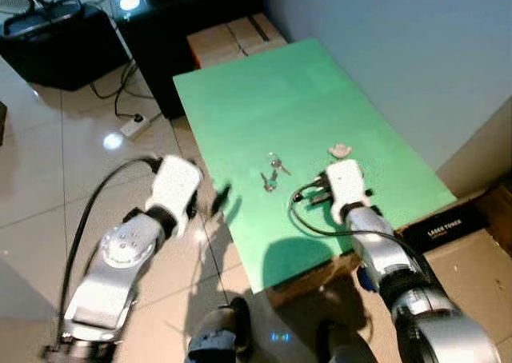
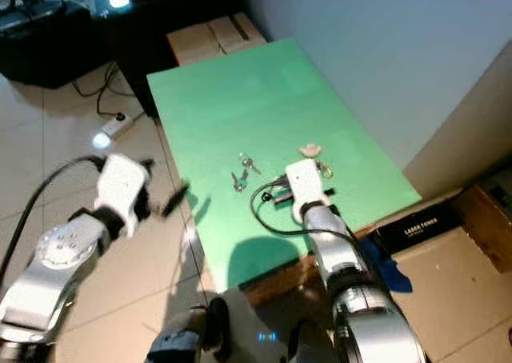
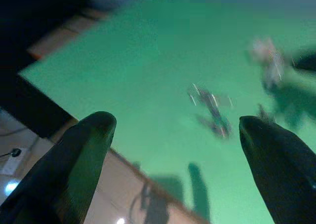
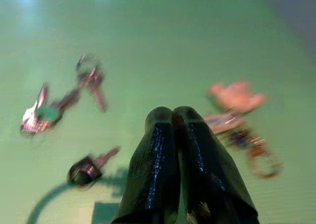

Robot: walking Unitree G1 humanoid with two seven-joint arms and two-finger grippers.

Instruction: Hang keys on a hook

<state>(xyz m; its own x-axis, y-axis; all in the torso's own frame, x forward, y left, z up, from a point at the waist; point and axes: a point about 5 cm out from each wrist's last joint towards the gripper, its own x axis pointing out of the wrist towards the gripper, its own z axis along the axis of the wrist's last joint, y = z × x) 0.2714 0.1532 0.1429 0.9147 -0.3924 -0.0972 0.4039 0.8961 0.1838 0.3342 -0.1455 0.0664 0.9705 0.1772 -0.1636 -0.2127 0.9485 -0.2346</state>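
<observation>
**Keys on the table, nothing hung yet**

We are looking down on a green table point(image 1: 240, 99) set against a pale wall, and the keys point(image 1: 272, 173) lie loose near its middle: one small bunch with a ring, flat on the surface. Our right gripper point(image 4: 178, 116) is over the table just beside them, fingers pressed together and holding nothing. In the right wrist view a second cluster point(image 4: 244, 135) with a ring and a pinkish tag sits on the far side of the closed fingers, touching a pale pink hook-shaped piece point(image 1: 340, 149); whether that is the hook we want, we cannot tell, it is too blurred. A dark single key point(image 4: 89, 168) lies apart, nearer the wrist.

Our left gripper point(image 3: 177, 135) hangs off the table's left edge above the tiled floor point(image 1: 48, 179), fingers spread wide and empty, pointing in toward the keys.

So by our reckoning the job is barely begun: no key is gripped, none lifted, none hung. Left to do is the pick-up, the carry and the hanging itself, and those closed right fingers would need to part first.
</observation>
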